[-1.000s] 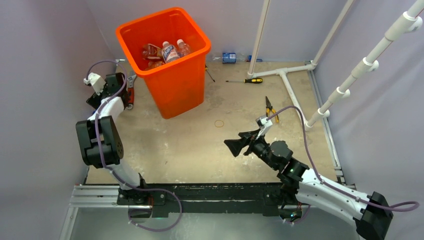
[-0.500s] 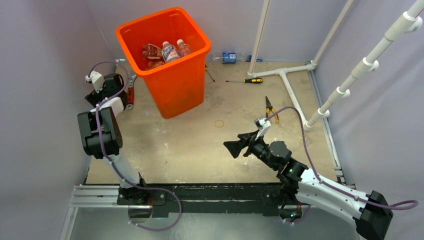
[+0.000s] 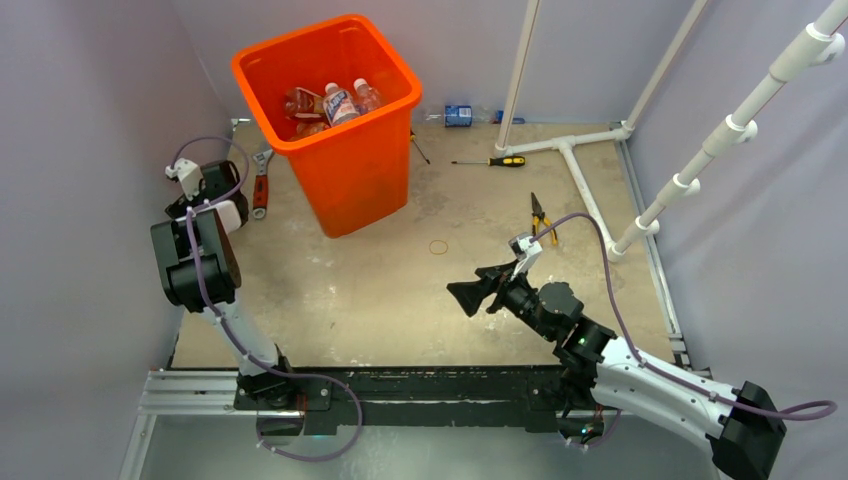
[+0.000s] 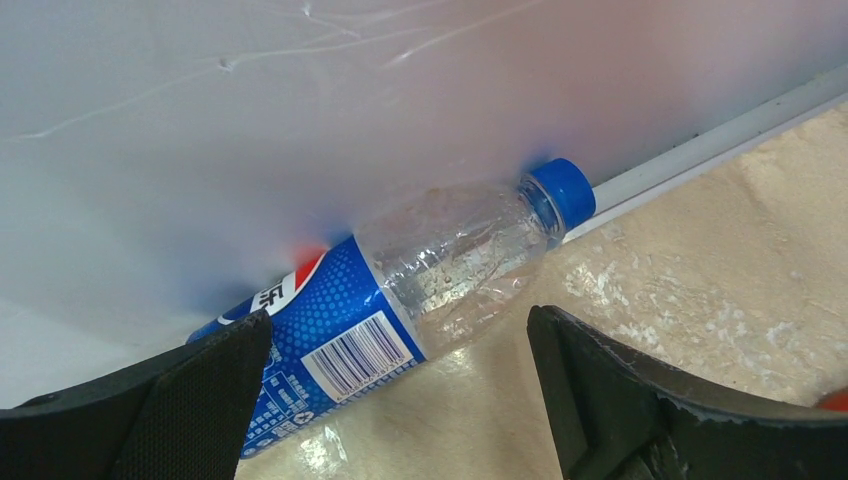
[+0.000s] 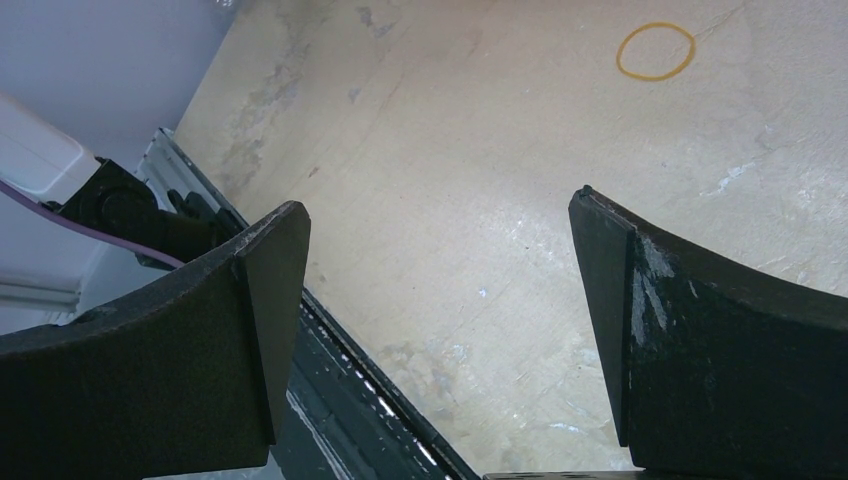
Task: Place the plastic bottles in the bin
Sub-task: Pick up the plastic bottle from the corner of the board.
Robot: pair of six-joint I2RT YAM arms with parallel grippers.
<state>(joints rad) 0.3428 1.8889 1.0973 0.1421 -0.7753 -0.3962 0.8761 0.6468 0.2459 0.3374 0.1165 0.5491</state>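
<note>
Orange bin (image 3: 330,110) stands at the far left of the table (image 3: 400,290). From overhead I count about three bottles (image 3: 340,103) lying inside it.

Left gripper (image 3: 205,185) is hard against the left wall (image 3: 90,200). From overhead its own arm hides the fingers, so I can't read the jaws there. The left wrist view settles it: left gripper (image 4: 400,318) spread wide and holding nothing. A Pepsi bottle (image 4: 400,290) lies on its side at the wall's foot beyond the fingers, blue cap (image 4: 560,190) to the right. That bottle doesn't show overhead.

Right gripper (image 3: 478,283) hangs over mid-table, jaws wide and empty. Its wrist view agrees (image 5: 440,205), with only bare table under it.

Smaller items overhead: wrench (image 3: 261,185) left of the bin, pliers (image 3: 541,215), screwdriver (image 3: 495,160). A yellow ring (image 3: 438,246) also shows on the right wrist view (image 5: 655,50).
</note>
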